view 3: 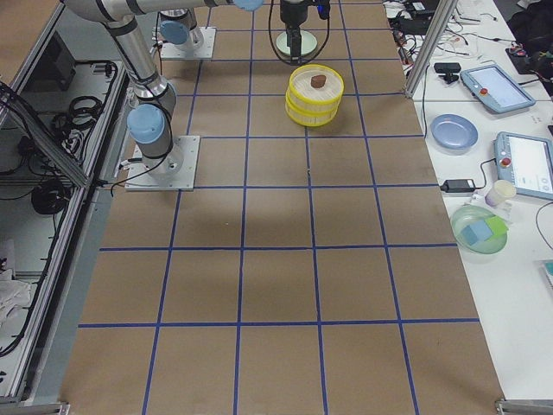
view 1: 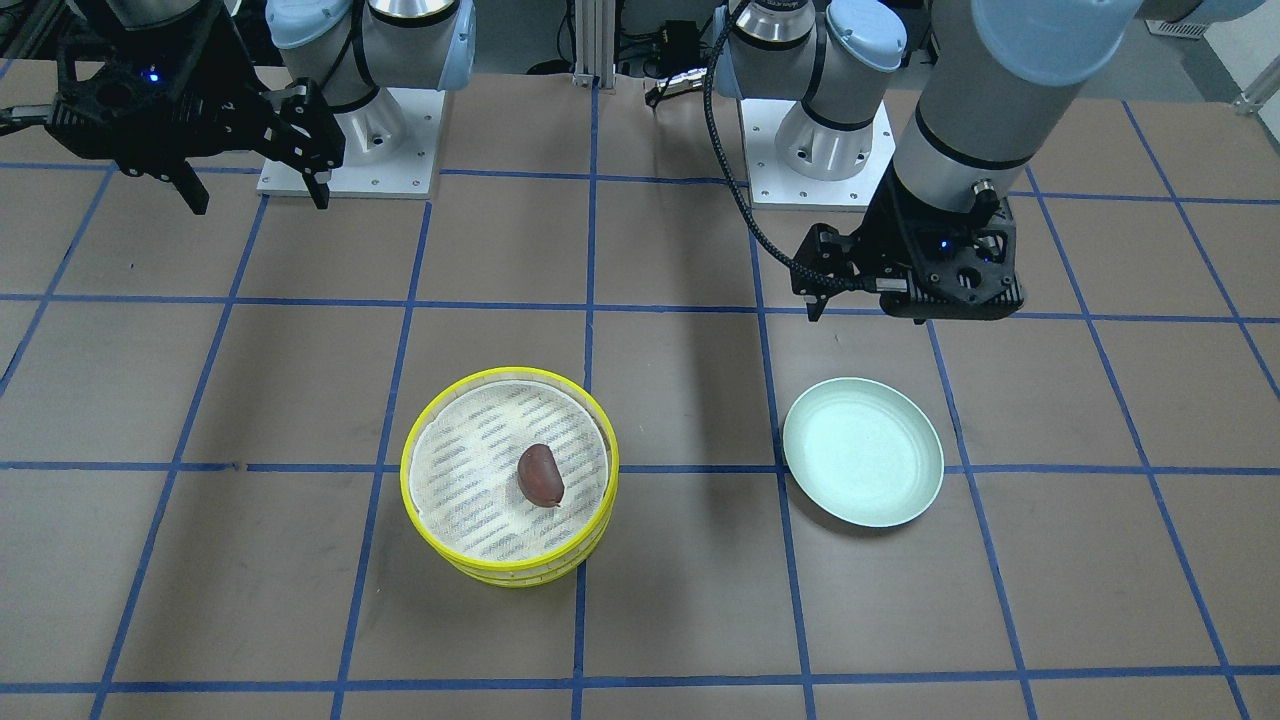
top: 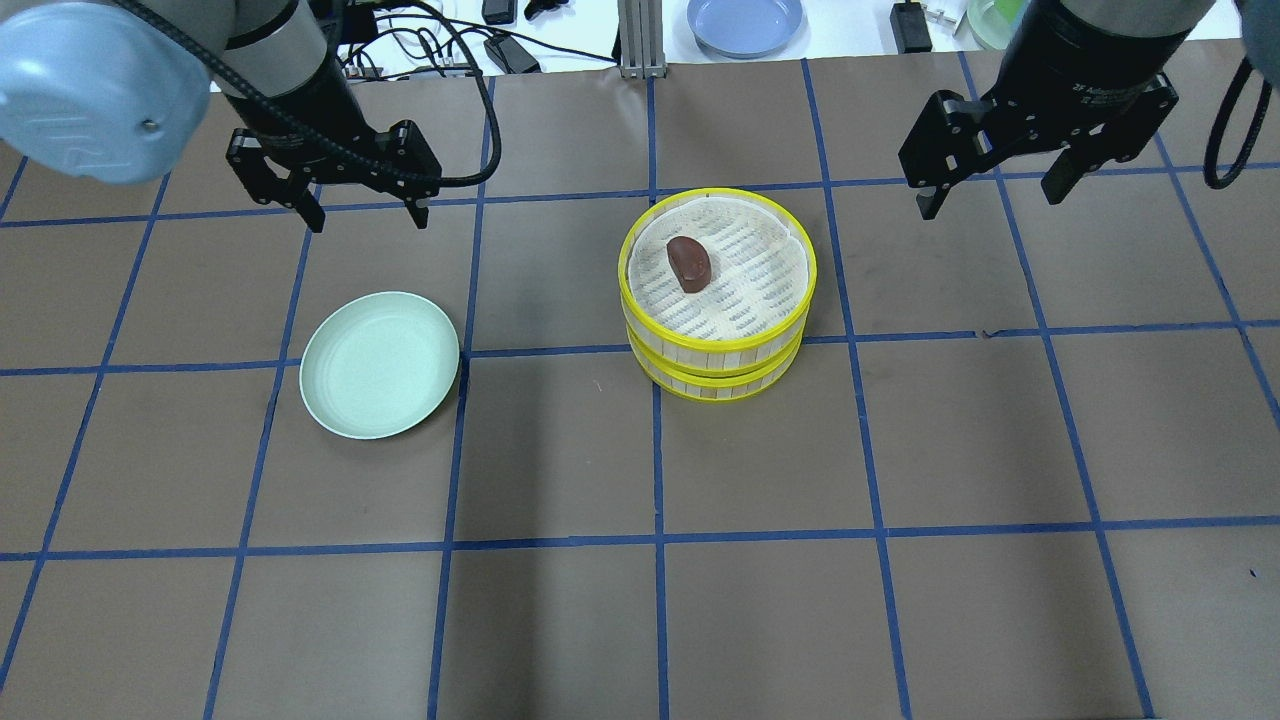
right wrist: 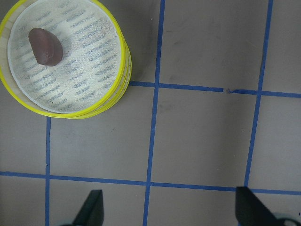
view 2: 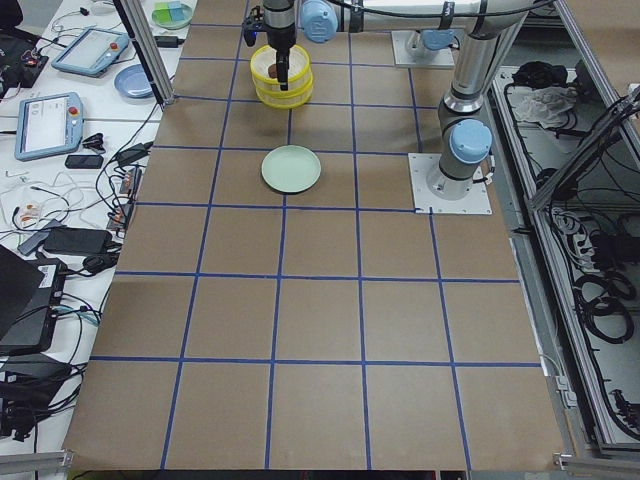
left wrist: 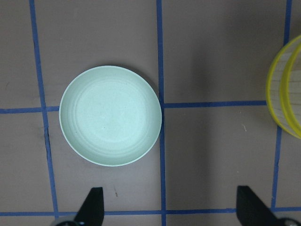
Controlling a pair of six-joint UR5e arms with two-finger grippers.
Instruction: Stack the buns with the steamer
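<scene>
Two yellow-rimmed steamer trays [top: 720,352] stand stacked, one on the other, at the table's middle. They also show in the front view [view 1: 470,500] and the right wrist view [right wrist: 80,61]. The dark reddish-brown bun [top: 689,263] lies on the top tray's white floor, as the front view [view 1: 541,475] and the right wrist view [right wrist: 45,45] show. The cream-white bun is hidden. My left gripper [top: 362,212] is open and empty, raised beyond the plate. My right gripper [top: 990,203] is open and empty, raised to the right of the stack.
An empty pale-green plate [top: 380,365] sits left of the stack and shows left of centre in the left wrist view [left wrist: 110,115]. The stack's rim [left wrist: 282,94] shows at that view's right edge. A blue plate [top: 745,22] and cables lie on the white bench beyond the table.
</scene>
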